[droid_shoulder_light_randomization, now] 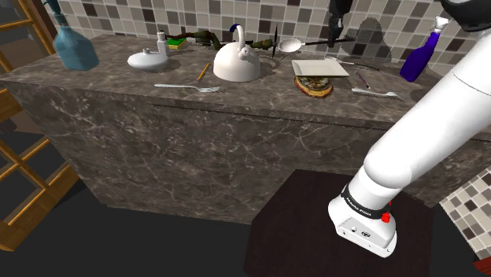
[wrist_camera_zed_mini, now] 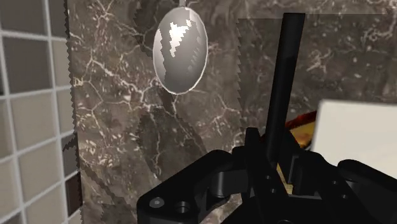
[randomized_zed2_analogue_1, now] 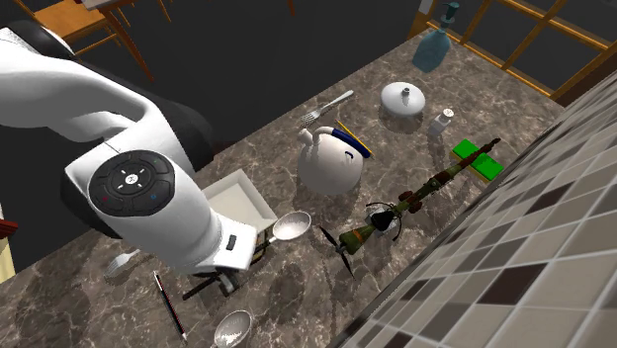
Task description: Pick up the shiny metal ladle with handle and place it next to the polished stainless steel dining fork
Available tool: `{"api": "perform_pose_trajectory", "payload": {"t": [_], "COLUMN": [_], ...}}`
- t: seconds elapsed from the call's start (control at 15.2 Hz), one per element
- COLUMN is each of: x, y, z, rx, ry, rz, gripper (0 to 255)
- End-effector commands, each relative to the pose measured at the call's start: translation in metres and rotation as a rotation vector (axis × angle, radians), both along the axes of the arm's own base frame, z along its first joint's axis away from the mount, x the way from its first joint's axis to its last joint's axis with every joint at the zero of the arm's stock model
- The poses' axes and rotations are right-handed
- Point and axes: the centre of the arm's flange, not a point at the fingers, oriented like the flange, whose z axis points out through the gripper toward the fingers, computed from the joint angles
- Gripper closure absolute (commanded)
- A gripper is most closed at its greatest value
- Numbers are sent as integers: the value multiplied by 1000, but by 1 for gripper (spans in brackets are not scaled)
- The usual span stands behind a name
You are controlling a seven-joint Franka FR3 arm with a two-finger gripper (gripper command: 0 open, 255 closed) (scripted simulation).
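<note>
In the shoulder view, the dark stone counter point(droid_shoulder_light_randomization: 260, 118) runs across the middle of the frame. The gripper point(droid_shoulder_light_randomization: 337, 38) hangs down from the top edge, a bit right of the middle. Its tips sit on the black handle of the ladle point(droid_shoulder_light_randomization: 289, 45). The ladle's shiny bowl is just left of the gripper, close to the tiled wall point(droid_shoulder_light_randomization: 157, 16). The fork point(droid_shoulder_light_randomization: 189, 86) lies left of the middle, near the counter's front edge, well apart from the ladle. A big white kettle point(droid_shoulder_light_randomization: 236, 64) stands between them. A white tray point(droid_shoulder_light_randomization: 320, 68) lies just below the ladle in the frame. The white arm point(droid_shoulder_light_randomization: 425, 142) is big on the right side. In the second exterior view, the arm point(randomized_zed2_analogue_1: 119, 109) is big on the left. The gripper point(randomized_zed2_analogue_1: 224, 283) is low in the middle, under the white hand. The ladle point(randomized_zed2_analogue_1: 292, 227) has its bowl just up and right of the gripper, beside the tray point(randomized_zed2_analogue_1: 232, 193). The fork point(randomized_zed2_analogue_1: 331, 104) is in the upper middle, past the kettle point(randomized_zed2_analogue_1: 331, 163). Another shiny spoon bowl point(randomized_zed2_analogue_1: 232, 328) lies at the bottom edge. In the wrist view, the gripper point(wrist_camera_zed_mini: 275, 159) has its two black fingers pulled in close, and they clasp the ladle point(wrist_camera_zed_mini: 283, 83) by its black handle, which sticks straight out past them. I cannot tell if the ladle is up off the counter. The other spoon bowl point(wrist_camera_zed_mini: 180, 54) lies farther out, on the wall's side of the handle. The tray point(wrist_camera_zed_mini: 356, 133) is on the other side.
</note>
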Motion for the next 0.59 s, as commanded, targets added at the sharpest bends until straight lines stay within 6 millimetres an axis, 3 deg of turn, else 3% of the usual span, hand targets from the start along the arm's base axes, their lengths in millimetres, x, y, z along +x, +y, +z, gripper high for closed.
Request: {"api": "perform_pose_trajectory", "payload": {"t": [0.0, 0.4, 0.53], "x": [-22, -89, -98], "y": [-13, -55, -60], "z": [0, 0, -5], "rx": [0, 0, 0], "ry": [0, 0, 0], "rz": [1, 1, 1], "gripper": [255, 255, 255]}}
